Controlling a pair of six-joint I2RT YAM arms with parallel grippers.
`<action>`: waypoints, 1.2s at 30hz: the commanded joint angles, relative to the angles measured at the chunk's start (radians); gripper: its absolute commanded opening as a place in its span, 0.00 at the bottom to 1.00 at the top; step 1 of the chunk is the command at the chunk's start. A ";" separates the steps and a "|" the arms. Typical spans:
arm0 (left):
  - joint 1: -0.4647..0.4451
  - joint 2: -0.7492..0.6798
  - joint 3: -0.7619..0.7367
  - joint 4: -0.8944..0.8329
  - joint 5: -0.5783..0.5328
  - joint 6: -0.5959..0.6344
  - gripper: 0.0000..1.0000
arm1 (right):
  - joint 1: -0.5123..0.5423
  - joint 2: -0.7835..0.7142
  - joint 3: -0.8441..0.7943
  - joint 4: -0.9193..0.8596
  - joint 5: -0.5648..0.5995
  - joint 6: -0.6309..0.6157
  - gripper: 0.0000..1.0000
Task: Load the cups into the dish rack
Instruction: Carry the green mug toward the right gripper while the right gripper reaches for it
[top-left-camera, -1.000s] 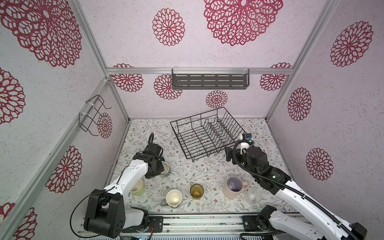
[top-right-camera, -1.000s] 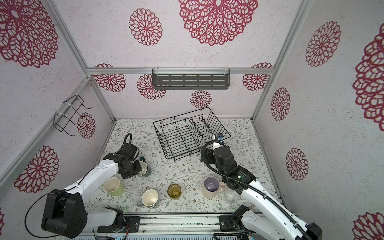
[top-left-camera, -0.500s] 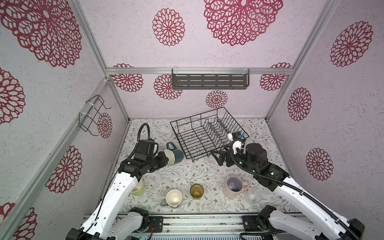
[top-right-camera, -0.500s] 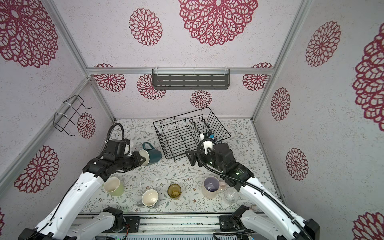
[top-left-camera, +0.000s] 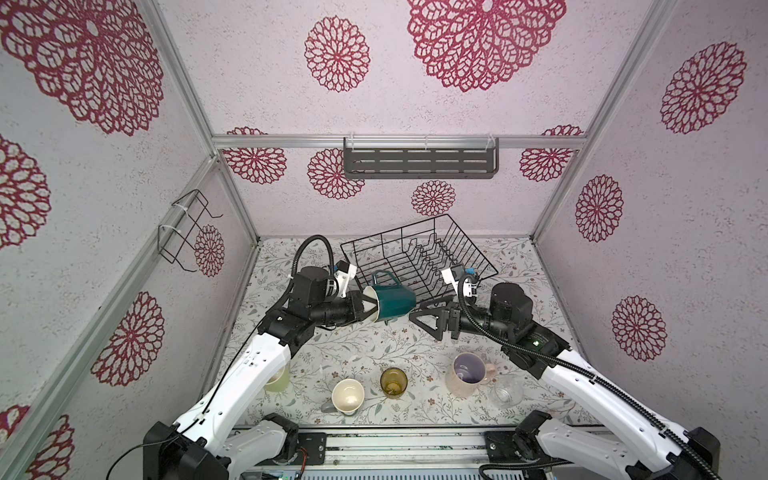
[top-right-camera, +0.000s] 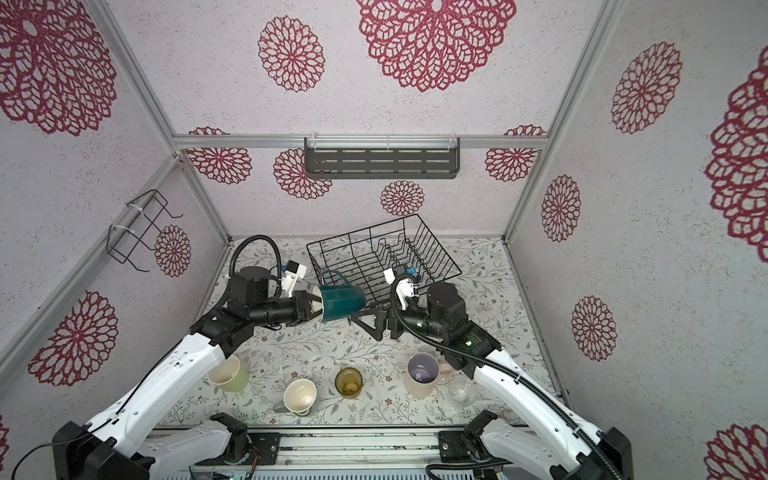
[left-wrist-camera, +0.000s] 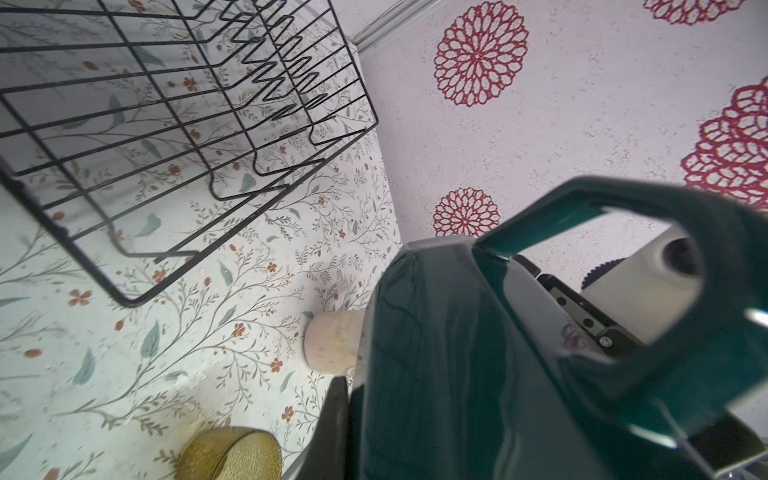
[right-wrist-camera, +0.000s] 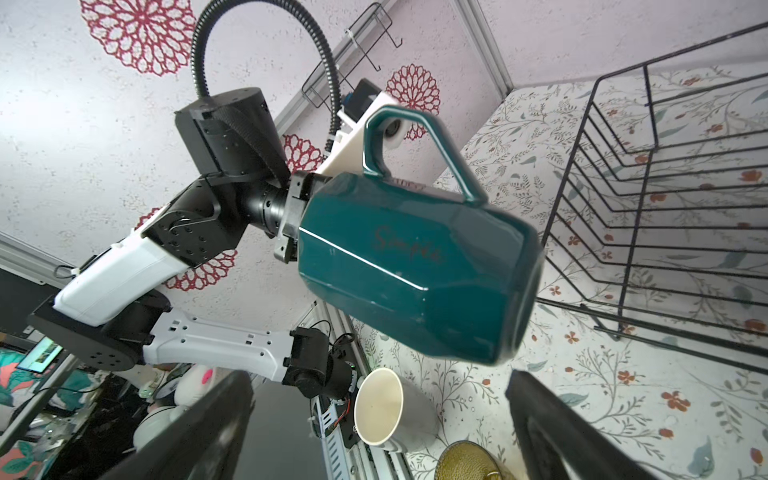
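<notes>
The left gripper (top-left-camera: 368, 309) is clamped on the rim of the glossy dark teal ceramic mug (top-left-camera: 392, 302), holding it sideways in the air, handle up, just before the near edge of the black wire dish rack (top-left-camera: 415, 253). The right gripper (top-left-camera: 420, 318) — jaws spread wide, empty — faces the mug's base, close, not touching

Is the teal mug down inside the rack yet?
No, the left gripper holds the dark teal mug on its side in the air, just outside the dish rack.
</notes>
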 joint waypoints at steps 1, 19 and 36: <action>-0.015 0.023 0.047 0.227 0.113 -0.054 0.00 | -0.015 0.012 -0.017 0.183 -0.042 0.140 0.99; -0.018 0.164 0.098 0.409 0.092 -0.187 0.00 | -0.161 0.063 -0.073 0.371 -0.018 0.401 0.99; -0.097 0.244 0.149 0.554 0.196 -0.345 0.00 | -0.246 0.126 -0.061 0.586 -0.103 0.512 0.99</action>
